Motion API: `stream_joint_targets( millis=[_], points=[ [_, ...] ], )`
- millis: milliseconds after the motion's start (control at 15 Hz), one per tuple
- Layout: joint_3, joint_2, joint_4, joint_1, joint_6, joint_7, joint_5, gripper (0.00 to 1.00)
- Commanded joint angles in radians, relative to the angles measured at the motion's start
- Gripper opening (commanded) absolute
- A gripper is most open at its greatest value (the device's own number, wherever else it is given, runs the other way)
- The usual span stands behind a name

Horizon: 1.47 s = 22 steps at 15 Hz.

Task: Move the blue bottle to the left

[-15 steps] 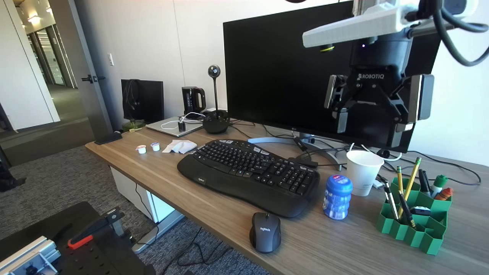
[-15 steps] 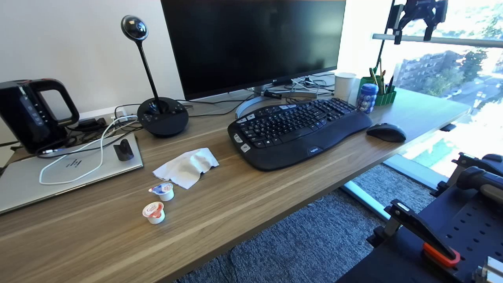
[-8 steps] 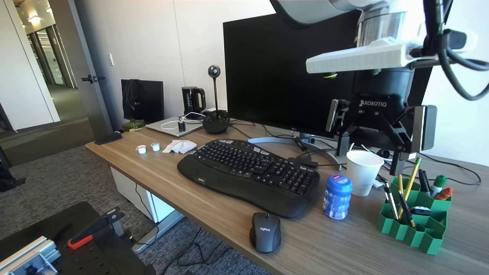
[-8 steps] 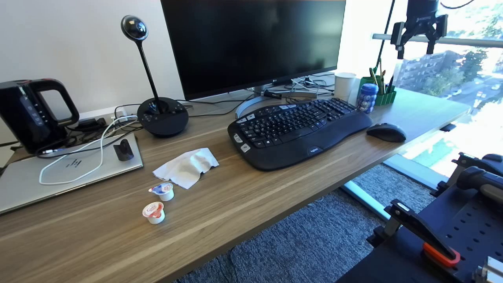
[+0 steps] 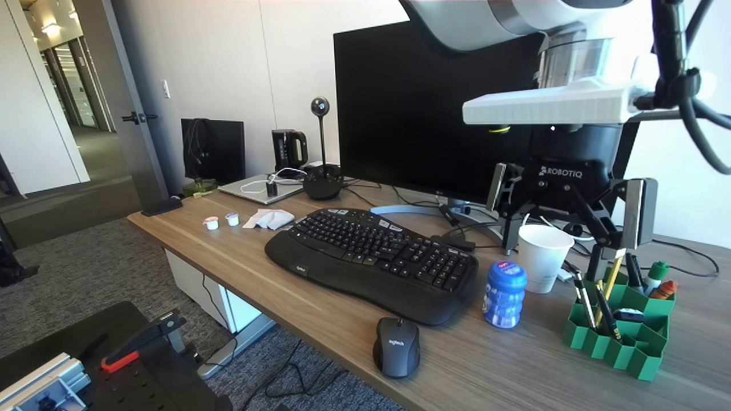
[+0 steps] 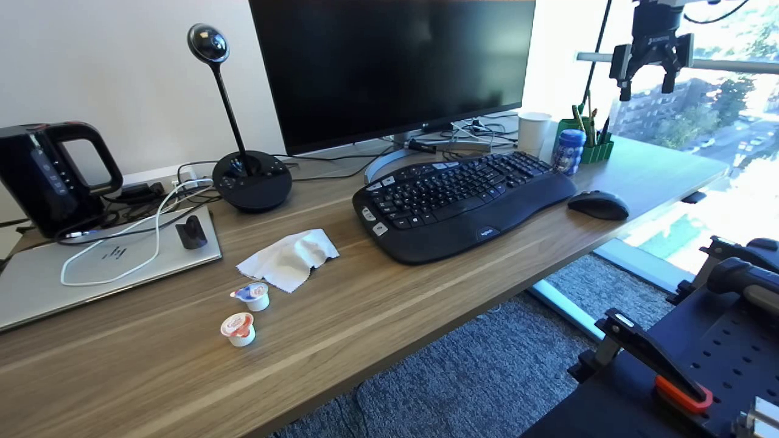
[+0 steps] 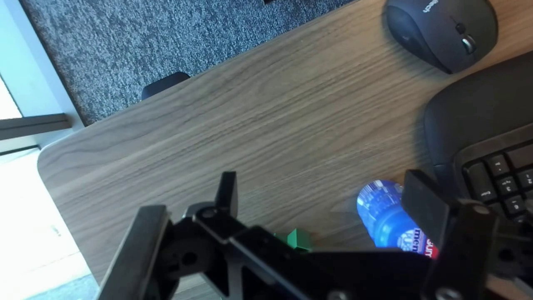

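Observation:
The blue bottle (image 5: 505,297) stands upright on the desk, right of the keyboard and in front of the white cup. It also shows in an exterior view (image 6: 569,152). In the wrist view the bottle (image 7: 383,214) is partly hidden behind the right-hand finger and the gripper body. My gripper (image 5: 552,254) is open and empty, fingers pointing down, above desk level near the cup and pen holder. It also shows in an exterior view (image 6: 646,89). In the wrist view the fingertips (image 7: 324,187) are wide apart, with the bottle low at the right-hand finger's inner side.
A white cup (image 5: 542,257) stands close behind the bottle. A green pen holder (image 5: 622,325) with pens and pencils is to its right. A black keyboard (image 5: 371,262) and a mouse (image 5: 397,348) lie to its left. A large monitor (image 5: 422,114) stands behind.
The gripper has come down a good way toward the desk in an exterior view. It stays open. The bottle and other objects have not moved.

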Motion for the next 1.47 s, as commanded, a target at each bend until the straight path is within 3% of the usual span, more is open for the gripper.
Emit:
stream_joint_targets(
  millis=[0, 600, 1400],
  points=[
    [0.014, -0.015, -0.022, -0.013, -0.002, -0.047, -0.008, 1.00],
    [0.003, -0.012, -0.047, 0.002, 0.041, 0.011, -0.010, 1.00],
    [0.010, -0.020, -0.129, -0.001, 0.134, -0.024, -0.011, 1.00]
  ],
)
